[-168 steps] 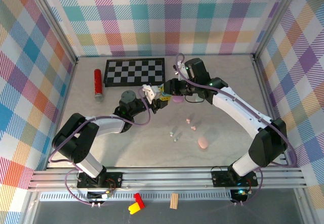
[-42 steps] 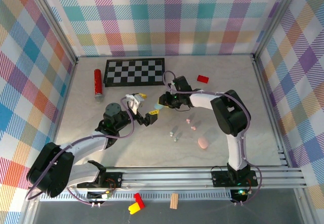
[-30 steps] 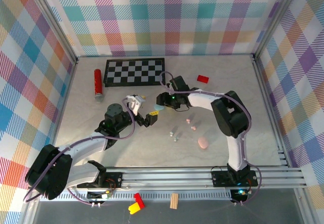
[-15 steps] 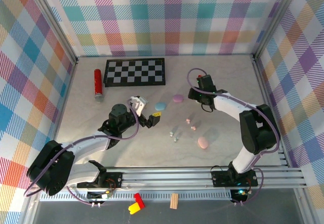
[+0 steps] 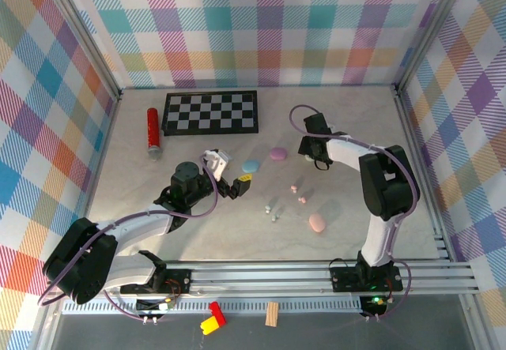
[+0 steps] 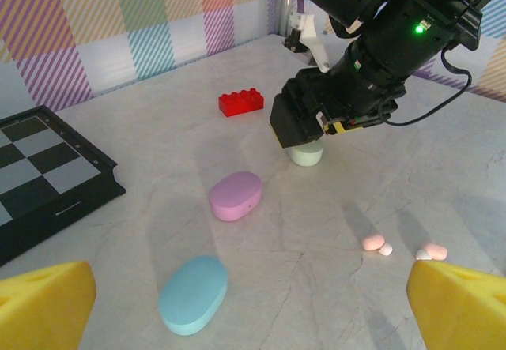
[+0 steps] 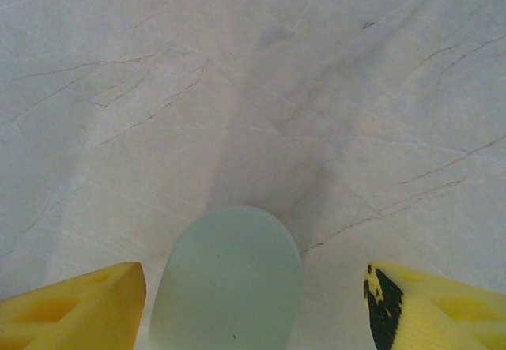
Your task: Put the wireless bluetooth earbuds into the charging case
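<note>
Nearest the arm bases, a pink case [image 5: 317, 223] lies alone, with bare table [image 5: 379, 208] open toward its 3 o'clock. At its 10 o'clock sit two bluish earbuds [image 5: 273, 208], too small to read. Two pink earbuds [image 5: 299, 193] lie flat at its 11 o'clock; in the left wrist view their long axes run roughly 9 to 3, pale tips facing each other. At their 9 o'clock the left gripper [image 5: 230, 173] gapes wide on nothing. Beyond lie a blue case [image 5: 251, 165] and a purple case [image 5: 277, 153], apart. At 3 o'clock of the purple one, the right gripper [image 7: 253, 306] straddles a pale green case [image 7: 225, 279], fingers spread, one clear of it. Farthest lie a red block [image 6: 241, 102] and a chessboard [image 5: 210, 112].
</note>
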